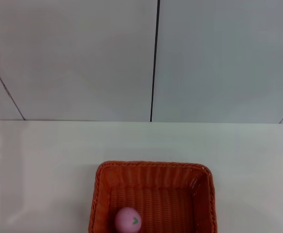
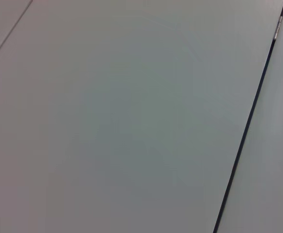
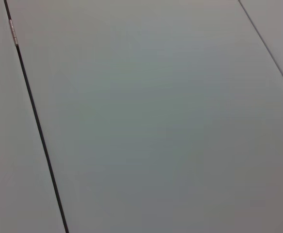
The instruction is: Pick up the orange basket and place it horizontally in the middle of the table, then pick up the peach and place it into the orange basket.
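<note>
No part of the robot's body in view

Orange woven basket [image 1: 153, 182], pink peach [image 1: 127, 220] with green mark, white table [image 1: 44, 155]

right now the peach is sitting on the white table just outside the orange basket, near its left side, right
Not quite. The peach is inside the orange basket, lying on its woven floor toward the left side, not out on the table. The head view shows this; neither wrist view shows the basket or peach, and no gripper is in view.
</note>
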### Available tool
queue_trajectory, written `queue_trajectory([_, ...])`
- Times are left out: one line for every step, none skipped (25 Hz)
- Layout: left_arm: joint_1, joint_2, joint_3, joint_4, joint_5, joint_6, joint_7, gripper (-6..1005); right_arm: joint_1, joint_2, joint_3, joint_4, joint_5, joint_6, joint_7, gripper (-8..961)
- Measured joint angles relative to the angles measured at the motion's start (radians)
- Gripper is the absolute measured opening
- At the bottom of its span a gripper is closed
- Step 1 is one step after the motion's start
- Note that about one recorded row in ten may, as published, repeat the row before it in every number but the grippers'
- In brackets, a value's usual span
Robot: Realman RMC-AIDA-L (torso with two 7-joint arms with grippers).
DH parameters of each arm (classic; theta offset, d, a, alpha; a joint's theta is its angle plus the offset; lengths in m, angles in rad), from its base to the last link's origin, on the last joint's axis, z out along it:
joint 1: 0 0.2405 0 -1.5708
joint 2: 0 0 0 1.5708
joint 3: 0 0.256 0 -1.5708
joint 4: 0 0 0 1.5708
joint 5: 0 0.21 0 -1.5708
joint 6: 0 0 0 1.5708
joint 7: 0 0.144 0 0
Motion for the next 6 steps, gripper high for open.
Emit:
queue_trajectory([0.000,0.000,0.000,0.000,0.000,0.000,0.000,8,0.000,0.000,0.000,0.000,0.000,0.000,0.000,-1])
queue_trajectory([0.000,0.000,0.000,0.000,0.000,0.000,0.000,8,0.000,0.000,0.000,0.000,0.000,0.000,0.000,-1])
queue_trajectory([0.000,0.000,0.000,0.000,0.000,0.000,0.000,8,0.000,0.000,0.000,0.000,0.000,0.000,0.000,-1])
queue_trajectory([0.000,0.000,0.000,0.000,0.000,0.000,0.000,8,0.000,0.000,0.000,0.000,0.000,0.000,0.000,-1])
queue_trajectory([0.000,0.000,0.000,0.000,0.000,0.000,0.000,8,0.000,0.000,0.000,0.000,0.000,0.000,0.000,-1])
queue_trajectory([0.000,0.000,0.000,0.000,0.000,0.000,0.000,8,0.000,0.000,0.000,0.000,0.000,0.000,0.000,-1])
